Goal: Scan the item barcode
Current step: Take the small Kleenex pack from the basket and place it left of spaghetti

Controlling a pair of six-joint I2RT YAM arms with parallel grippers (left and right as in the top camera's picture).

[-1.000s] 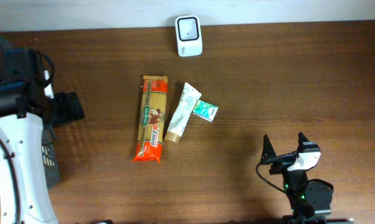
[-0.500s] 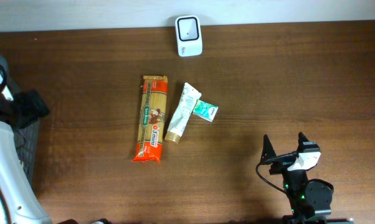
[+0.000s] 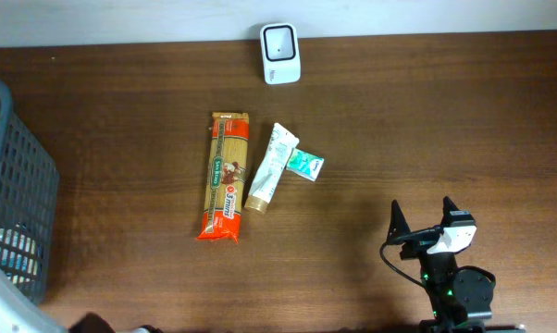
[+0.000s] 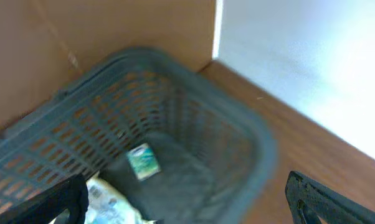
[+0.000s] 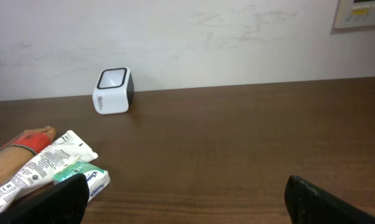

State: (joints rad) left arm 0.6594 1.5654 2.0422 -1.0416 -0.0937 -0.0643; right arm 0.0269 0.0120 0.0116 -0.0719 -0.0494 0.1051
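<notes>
Overhead view: brown worktop [image 3: 464, 120] with three items lying near its middle, a scanner at the far edge and a basket at the left edge.
Scanner [image 3: 280, 53]: small white unit with a dark window, standing against the wall; the worktop in front of it is bare.
Pasta packet [image 3: 225, 176]: long, orange and red, lying flat on the left of the group.
Tube [image 3: 272, 166]: white, lying just beside the pasta packet, cap end toward the robot.
Small packet [image 3: 307, 164]: green and white, touching the tube's right side.
Right gripper [image 5: 184, 193]: jaws wide apart, empty, low over the near worktop, facing the far wall, well apart from the items on its left.
Left gripper [image 4: 186, 186]: jaws wide apart, empty, above the basket.
Basket [image 3: 19, 213]: dark mesh, holding a green-and-white sachet [image 4: 142, 160] and a pale wrapper, partly seen.
Step in hand: probably choosing and picking up one item; none is lifted yet.
Handling advice: take the outermost item across its narrow width, then turn its barcode face toward the scanner window; barcodes are too small to locate here.
In the way: the tube and small packet touch, so lifting one may drag the other.
</notes>
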